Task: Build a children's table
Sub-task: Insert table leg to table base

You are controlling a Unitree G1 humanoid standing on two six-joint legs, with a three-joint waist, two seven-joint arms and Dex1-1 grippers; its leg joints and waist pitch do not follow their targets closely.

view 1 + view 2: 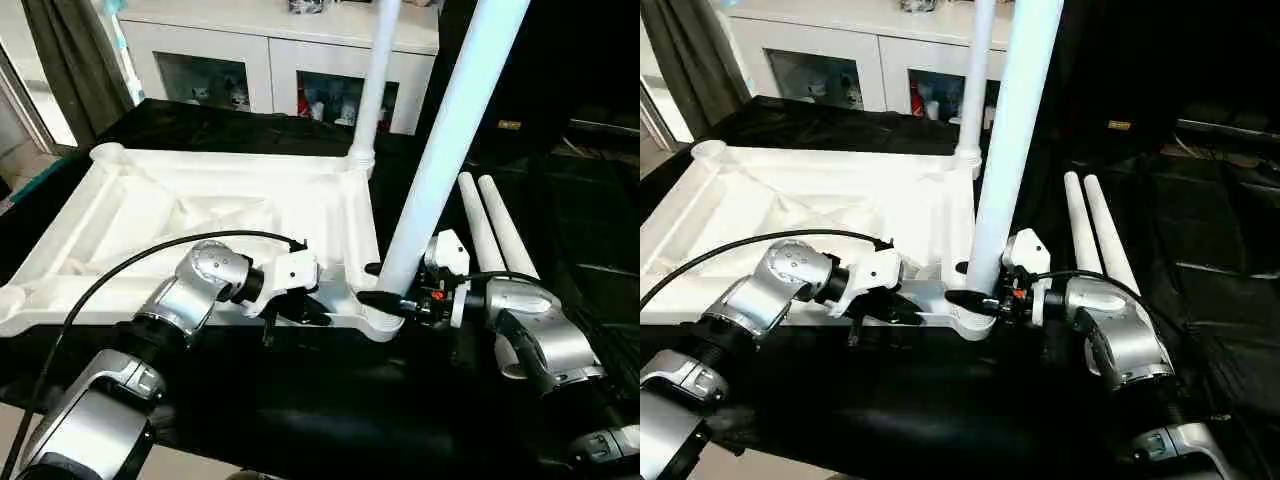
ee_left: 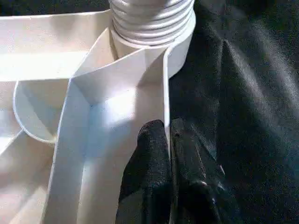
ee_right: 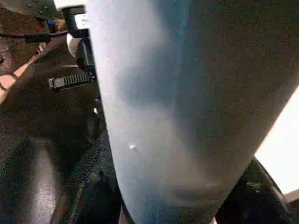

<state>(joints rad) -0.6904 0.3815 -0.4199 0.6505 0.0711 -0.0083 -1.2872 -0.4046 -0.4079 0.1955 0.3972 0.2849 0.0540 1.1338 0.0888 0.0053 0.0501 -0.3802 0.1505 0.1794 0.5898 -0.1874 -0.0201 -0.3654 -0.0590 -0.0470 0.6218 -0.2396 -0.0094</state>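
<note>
Tabletop [image 1: 200, 215]: upside down on black cloth, centre-left of frame, ribs up.
Far leg [image 1: 375, 80]: upright in far right corner socket, upper centre.
Near leg [image 1: 440, 150]: upright in near right corner socket, lower centre; probably not fully seated.
Spare legs [image 1: 495, 235]: two, flat on cloth, right of tabletop.
Left: both left-side sockets empty.
Left gripper [image 2: 169, 140]: reaching in angled down, pinched shut on tabletop's near rim.
Right gripper [image 1: 385, 285]: level, clamped around near leg's base.
</note>
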